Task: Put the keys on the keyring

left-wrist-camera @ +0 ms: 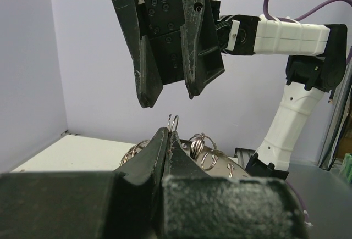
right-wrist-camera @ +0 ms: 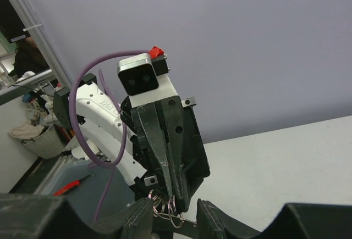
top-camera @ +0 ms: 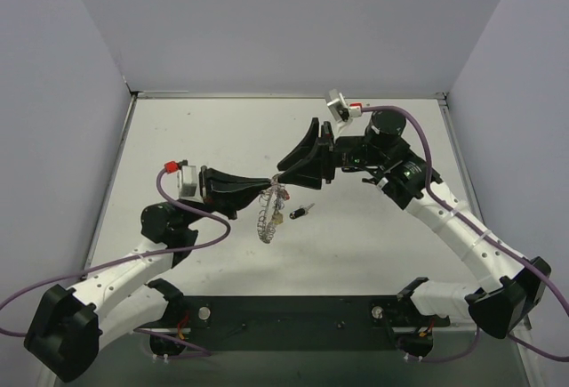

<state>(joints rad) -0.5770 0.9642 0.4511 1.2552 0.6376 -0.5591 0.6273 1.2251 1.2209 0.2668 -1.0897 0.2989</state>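
Note:
The keyring (top-camera: 269, 212) is a silvery metal ring fringed with several small split rings (left-wrist-camera: 204, 146). It hangs above the table from my left gripper (top-camera: 265, 184), which is shut on one split ring at its top (left-wrist-camera: 174, 122). My right gripper (top-camera: 281, 173) hovers just beyond and above, with its fingers (left-wrist-camera: 147, 88) apart. In the right wrist view those fingers (right-wrist-camera: 140, 217) stand on either side of the split rings (right-wrist-camera: 169, 211) below the left gripper's tips (right-wrist-camera: 177, 195). One small key (top-camera: 302, 212) with a dark head lies on the table right of the ring.
The white table (top-camera: 382, 245) is walled at the left, back and right. A black base plate (top-camera: 293, 311) runs along the near edge between the two arm bases. Purple cables (top-camera: 182, 227) loop off both wrists.

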